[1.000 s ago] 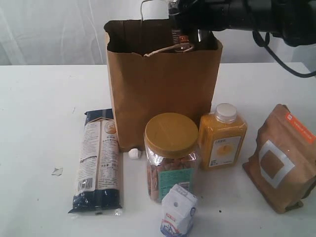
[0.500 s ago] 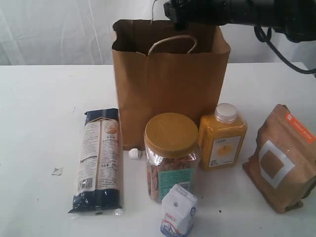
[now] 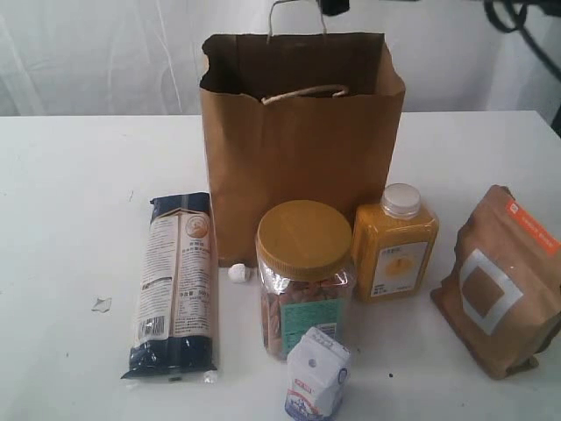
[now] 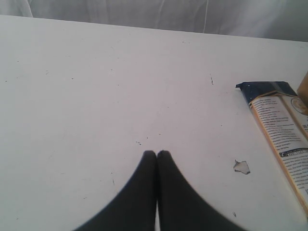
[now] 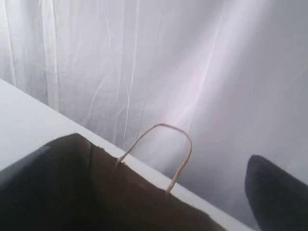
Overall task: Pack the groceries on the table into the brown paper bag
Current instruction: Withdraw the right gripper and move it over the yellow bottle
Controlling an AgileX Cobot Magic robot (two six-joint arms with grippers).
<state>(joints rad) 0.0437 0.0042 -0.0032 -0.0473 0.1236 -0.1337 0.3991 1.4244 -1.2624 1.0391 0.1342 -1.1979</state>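
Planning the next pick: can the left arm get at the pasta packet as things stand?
Probably yes. The left gripper hangs shut over bare table, and the pasta packet lies flat nearby with only a small scrap between.

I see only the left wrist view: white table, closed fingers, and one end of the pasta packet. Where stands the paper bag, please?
Observer: The brown paper bag stands upright, mouth open, close to the end of the pasta packet that you see.
Operator: What else waits outside it?
Observer: A tan-lidded jar, an orange-yellow bottle, a kraft pouch and a small white carton.
Operator: Is the pouch upright?
Observer: It stands tilted, apart from the bottle.
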